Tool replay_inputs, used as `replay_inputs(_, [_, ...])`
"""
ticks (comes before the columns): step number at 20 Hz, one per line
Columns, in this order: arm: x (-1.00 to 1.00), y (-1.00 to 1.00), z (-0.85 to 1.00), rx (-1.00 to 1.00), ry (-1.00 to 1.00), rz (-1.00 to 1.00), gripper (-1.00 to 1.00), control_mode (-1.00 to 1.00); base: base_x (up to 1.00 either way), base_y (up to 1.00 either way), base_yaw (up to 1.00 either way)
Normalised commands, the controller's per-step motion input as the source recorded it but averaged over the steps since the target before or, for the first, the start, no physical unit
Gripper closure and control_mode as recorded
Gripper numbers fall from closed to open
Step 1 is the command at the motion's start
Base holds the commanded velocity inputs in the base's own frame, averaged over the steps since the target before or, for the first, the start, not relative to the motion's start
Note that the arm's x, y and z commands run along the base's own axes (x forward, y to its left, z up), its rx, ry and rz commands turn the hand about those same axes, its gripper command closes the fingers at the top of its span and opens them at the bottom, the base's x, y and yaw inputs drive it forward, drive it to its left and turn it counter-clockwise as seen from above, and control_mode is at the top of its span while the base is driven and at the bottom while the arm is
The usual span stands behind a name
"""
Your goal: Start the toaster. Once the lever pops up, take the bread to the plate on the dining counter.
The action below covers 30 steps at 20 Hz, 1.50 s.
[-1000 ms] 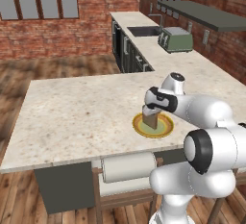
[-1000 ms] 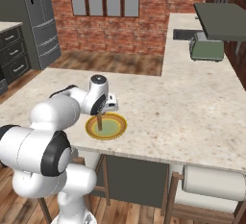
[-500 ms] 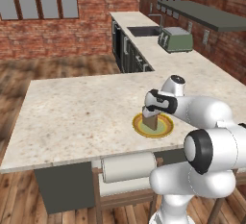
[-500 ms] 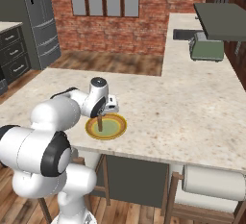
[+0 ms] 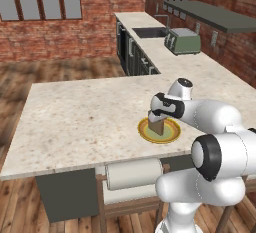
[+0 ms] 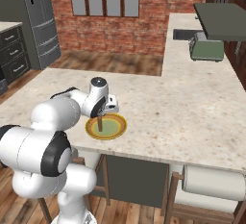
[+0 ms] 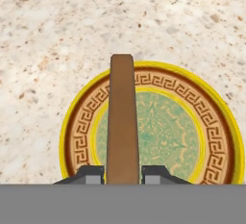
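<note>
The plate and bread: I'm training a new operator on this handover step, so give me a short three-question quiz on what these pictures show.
1. True or false: the bread lies flat on the plate.
2. Multiple choice: the gripper is (A) open above the toaster, (B) shut on the bread, (C) open beside the plate.
3. Fill in: the plate sits on the dining counter near the edge on the ___ side.

Key
1. False: the slice stands on edge between the fingers, over the plate.
2. B.
3. The robot's: in both base views the plate is close to the near edge, in front of the arm, while the toaster stands far back on the other worktop.
</note>
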Motion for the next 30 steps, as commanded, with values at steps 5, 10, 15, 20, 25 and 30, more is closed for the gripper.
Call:
replay_inputs(5, [0.00,0.00,0.00,0.00,0.00,0.00,-1.00,-1.00,0.00,0.00,0.00])
replay_inputs(10, [0.00,0.00,0.00,0.00,0.00,0.00,-1.00,-1.00,0.00,0.00,0.00])
replay_inputs(15, [0.00,0.00,0.00,0.00,0.00,0.00,-1.00,-1.00,0.00,0.00,0.00])
replay_inputs(20, [0.00,0.00,0.02,0.00,0.00,0.00,-1.00,-1.00,0.00,0.00,0.00])
replay_inputs(25, [-0.07,0.00,0.55,0.00,0.00,0.00,-1.00,-1.00,0.00,0.00,0.00])
replay_inputs(30, [-0.35,0.00,0.83,0.00,0.00,0.00,-1.00,-1.00,0.00,0.00,0.00])
